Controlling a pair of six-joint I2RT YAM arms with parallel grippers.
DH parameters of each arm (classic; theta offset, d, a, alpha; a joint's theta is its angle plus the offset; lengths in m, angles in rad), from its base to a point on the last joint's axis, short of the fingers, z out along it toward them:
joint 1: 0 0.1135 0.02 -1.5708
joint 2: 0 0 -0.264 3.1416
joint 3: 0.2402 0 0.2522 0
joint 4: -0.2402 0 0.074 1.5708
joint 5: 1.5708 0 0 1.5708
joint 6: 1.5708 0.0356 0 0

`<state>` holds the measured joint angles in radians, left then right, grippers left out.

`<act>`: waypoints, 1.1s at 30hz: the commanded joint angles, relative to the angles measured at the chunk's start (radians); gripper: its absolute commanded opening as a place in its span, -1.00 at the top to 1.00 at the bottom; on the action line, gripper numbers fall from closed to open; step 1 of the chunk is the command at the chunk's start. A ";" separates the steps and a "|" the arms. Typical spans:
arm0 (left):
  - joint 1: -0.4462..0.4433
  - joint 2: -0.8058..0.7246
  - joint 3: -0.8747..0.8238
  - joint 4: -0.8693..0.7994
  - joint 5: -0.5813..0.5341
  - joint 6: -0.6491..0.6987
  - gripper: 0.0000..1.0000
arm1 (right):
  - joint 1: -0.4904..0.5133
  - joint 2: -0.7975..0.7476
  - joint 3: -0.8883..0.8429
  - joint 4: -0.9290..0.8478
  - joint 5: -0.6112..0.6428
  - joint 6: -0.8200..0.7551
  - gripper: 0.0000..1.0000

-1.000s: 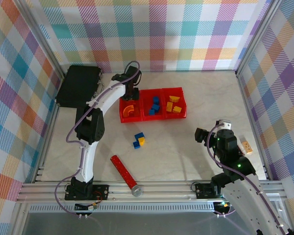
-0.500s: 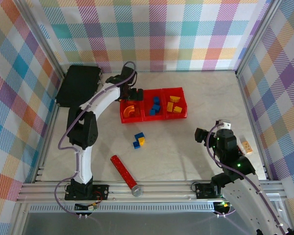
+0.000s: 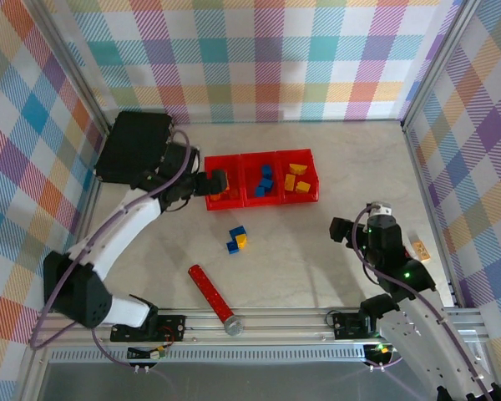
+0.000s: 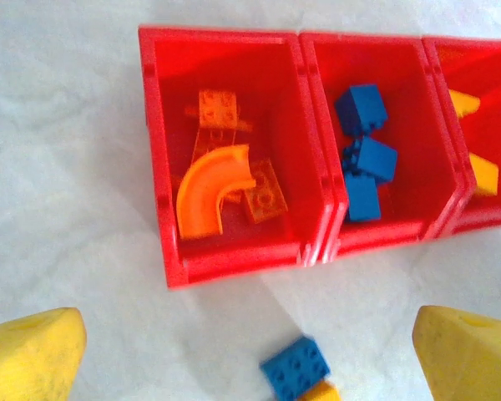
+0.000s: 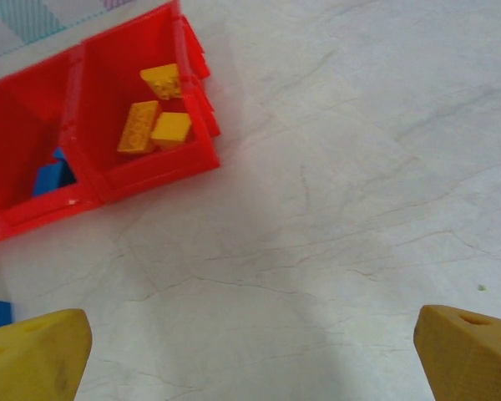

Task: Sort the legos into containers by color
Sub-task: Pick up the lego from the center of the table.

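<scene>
The three joined red bins [image 3: 271,196] stand mid-table. In the left wrist view the left bin [image 4: 163,167] holds orange legos with a curved arch [image 4: 207,192], the middle bin [image 4: 321,150] holds blue bricks [image 4: 363,159], and the right bin [image 4: 463,213] yellow ones [image 4: 482,171]. Two loose blue bricks [image 4: 295,366] touching a yellow piece [image 4: 321,391] lie in front of the bins, as seen from above. My left gripper [image 3: 215,185] hovers open over the left bin's edge, nothing between its fingers [image 4: 29,355]. My right gripper [image 3: 344,228] is open and empty over bare table, right of the bins.
A long red cylinder with a grey end [image 3: 215,294] lies near the front rail. A black case [image 3: 134,146] sits at the back left. A small orange and white block [image 3: 419,249] rests by the right wall. Patterned walls enclose the table.
My left arm has swung up and leftward, pulling its gripper from behind the bins to the left bin's near-left side. The right arm has barely moved.
</scene>
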<state>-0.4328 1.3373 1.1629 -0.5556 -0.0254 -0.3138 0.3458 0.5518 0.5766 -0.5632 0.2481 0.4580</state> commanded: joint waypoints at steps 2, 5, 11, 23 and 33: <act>-0.034 -0.146 -0.130 0.041 0.012 -0.064 -0.99 | -0.004 0.095 0.084 -0.006 -0.159 0.084 -0.98; -0.050 -0.246 -0.228 0.041 0.003 -0.114 -0.99 | -0.005 0.197 0.120 0.017 -0.266 0.148 -0.98; -0.073 -0.447 -0.399 -0.008 -0.023 -0.197 -0.99 | 0.014 0.402 0.174 0.069 -0.457 0.296 -0.98; -0.077 -0.708 -0.450 -0.200 -0.092 -0.225 -0.99 | 0.371 0.850 0.409 0.063 -0.362 0.289 -0.98; -0.076 -0.927 -0.472 -0.258 -0.213 -0.263 -0.99 | 0.533 1.203 0.741 -0.127 -0.227 0.140 -0.98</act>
<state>-0.5018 0.4316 0.7090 -0.7864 -0.1967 -0.5587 0.8474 1.7031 1.2442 -0.5957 -0.0319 0.6678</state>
